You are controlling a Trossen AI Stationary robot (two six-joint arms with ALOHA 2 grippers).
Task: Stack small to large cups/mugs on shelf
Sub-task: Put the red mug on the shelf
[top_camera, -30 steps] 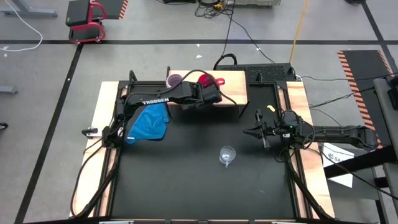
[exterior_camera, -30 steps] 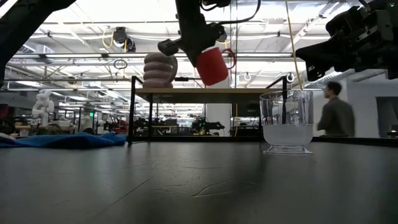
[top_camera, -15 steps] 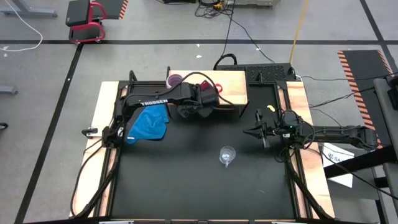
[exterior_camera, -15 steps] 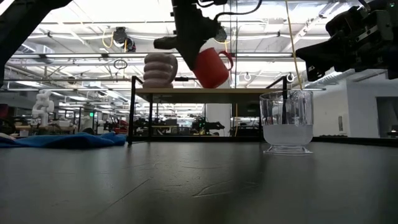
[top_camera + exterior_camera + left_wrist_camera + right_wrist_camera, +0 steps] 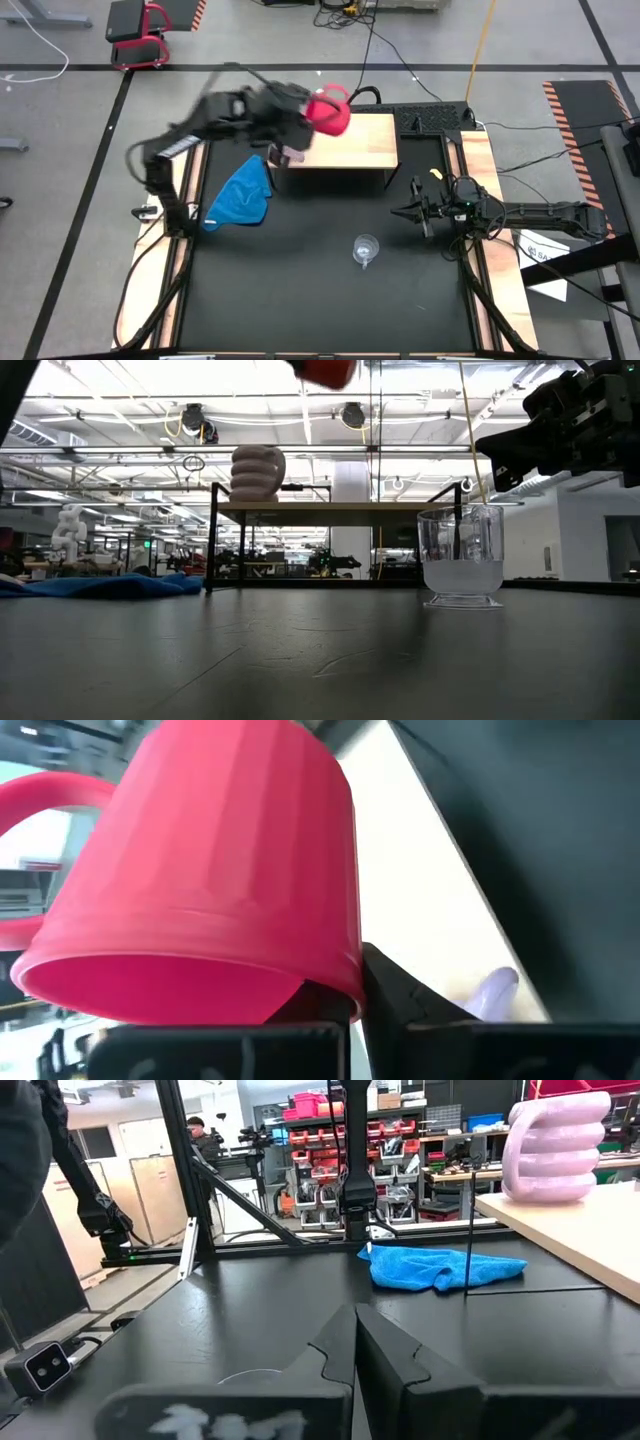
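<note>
My left gripper [image 5: 303, 118] is raised high over the shelf [image 5: 355, 145], shut on the red mug [image 5: 329, 111]; only the mug's lower edge [image 5: 326, 370] shows at the top of the low view. The ribbed lilac mug [image 5: 258, 472] stands on the shelf's left end, hidden by my arm in the high view. Out on the black table the clear glass cup [image 5: 366, 248] stands on its base. At the table's right side my right gripper [image 5: 418, 213] waits, shut on nothing. My left gripper [image 5: 355, 995] pinches the red mug's wall at its rim [image 5: 345, 978], one finger [image 5: 400, 995] outside and the other inside the opening. The mug is lifted clear above the shelf, tilted, its base pointing away from the gripper and its handle [image 5: 40, 810] off to one side.
A blue cloth [image 5: 240, 195] lies on the table in front of the shelf's left end. The shelf board [image 5: 330, 506] stands on dark legs at the table's far side. Pale wooden rails run along both table sides.
My left gripper has risen steeply over the shelf with the red mug, rolling its wrist as it went. The mug has gone from just above the board to the top edge of the low view and is tilted differently. My right arm has kept still.
</note>
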